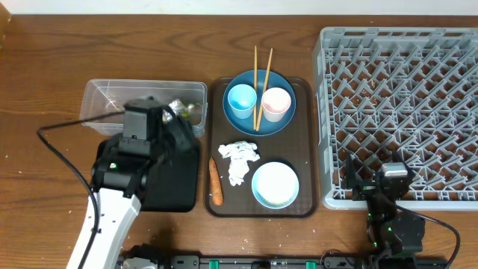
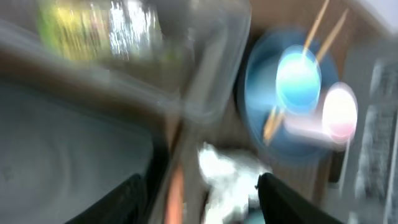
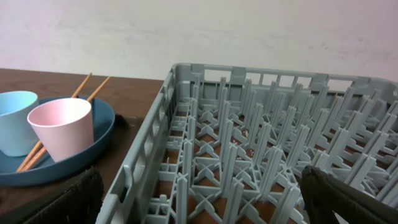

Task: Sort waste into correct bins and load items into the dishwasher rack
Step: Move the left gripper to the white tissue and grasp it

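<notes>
Left pincer (image 2: 200,200) agape — wrapper (image 1: 184,110) in tub (image 1: 101,97)

grey rack (image 3: 249,155), pink cup (image 3: 60,127) on plate (image 3: 101,132)

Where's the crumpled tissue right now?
Overhead view: the crumpled tissue lies on the brown tray, just below the blue plate, between the orange piece and the white bowl.
</notes>
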Tool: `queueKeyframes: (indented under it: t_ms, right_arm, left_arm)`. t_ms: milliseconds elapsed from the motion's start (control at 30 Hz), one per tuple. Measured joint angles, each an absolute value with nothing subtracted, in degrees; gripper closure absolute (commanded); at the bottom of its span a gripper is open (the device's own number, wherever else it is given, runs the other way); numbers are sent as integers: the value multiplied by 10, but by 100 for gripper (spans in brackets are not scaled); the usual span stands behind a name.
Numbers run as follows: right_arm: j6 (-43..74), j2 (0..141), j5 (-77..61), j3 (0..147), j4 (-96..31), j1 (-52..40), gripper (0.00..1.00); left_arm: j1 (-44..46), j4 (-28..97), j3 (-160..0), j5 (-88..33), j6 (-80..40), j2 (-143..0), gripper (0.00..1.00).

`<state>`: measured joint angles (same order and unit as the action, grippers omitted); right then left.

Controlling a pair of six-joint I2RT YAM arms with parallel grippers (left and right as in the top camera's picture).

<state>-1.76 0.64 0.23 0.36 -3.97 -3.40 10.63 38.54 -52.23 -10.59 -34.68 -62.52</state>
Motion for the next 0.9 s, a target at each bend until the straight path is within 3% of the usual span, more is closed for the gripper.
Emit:
queueKeyframes:
  t_ms: [167, 433, 900]
  right_arm:
    - [-18, 6, 2, 4, -40, -34, 1]
    - [-18, 6, 2, 4, -40, -34, 1]
    - [-18, 6, 2, 4, -40, -34, 1]
  left_arm:
    - [136, 436, -522, -159, -347, -638, 41]
    - [228, 412, -522, -176, -347, -653, 41]
    - [337, 356, -522, -86, -346, -734, 41]
